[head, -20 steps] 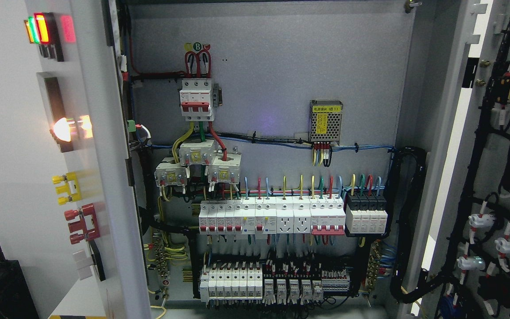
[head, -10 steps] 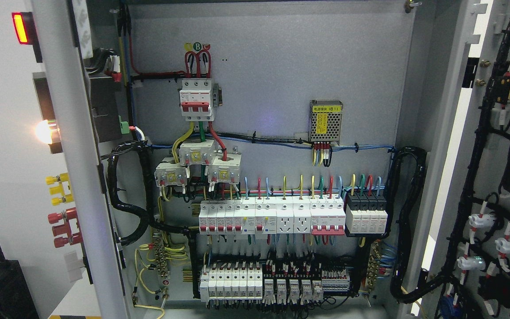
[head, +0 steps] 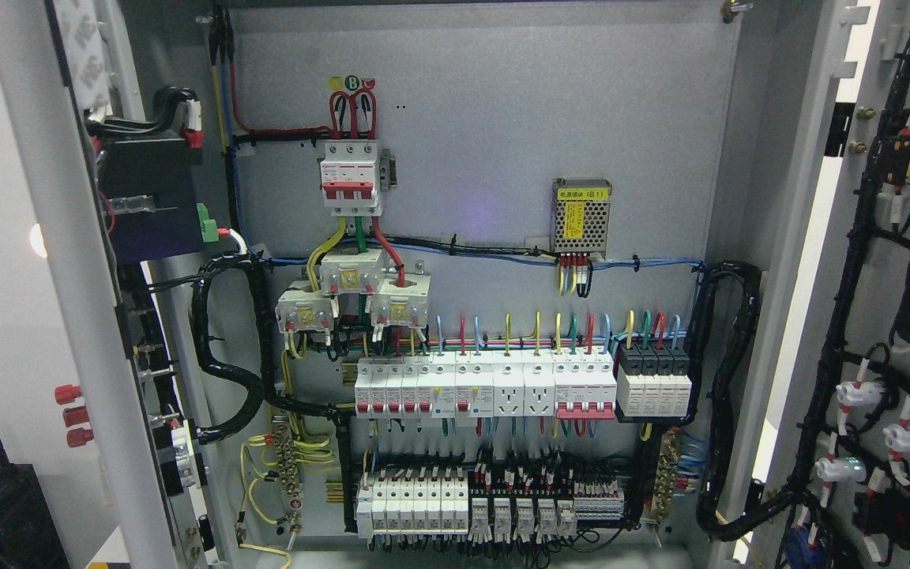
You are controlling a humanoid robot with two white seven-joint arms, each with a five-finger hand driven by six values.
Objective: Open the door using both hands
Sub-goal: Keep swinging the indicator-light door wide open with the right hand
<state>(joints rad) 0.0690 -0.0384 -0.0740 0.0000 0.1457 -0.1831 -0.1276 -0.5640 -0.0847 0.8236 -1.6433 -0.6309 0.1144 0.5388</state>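
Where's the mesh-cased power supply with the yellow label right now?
In the head view, the power supply sits right of centre on the cabinet's grey back panel, above the long row of white breakers and right of the red-handled main breaker.

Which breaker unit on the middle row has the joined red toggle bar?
The ganged breaker, second from the right end; the others carry separate small toggles or none.

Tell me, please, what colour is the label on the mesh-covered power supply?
Yellow, on the power supply; head view.
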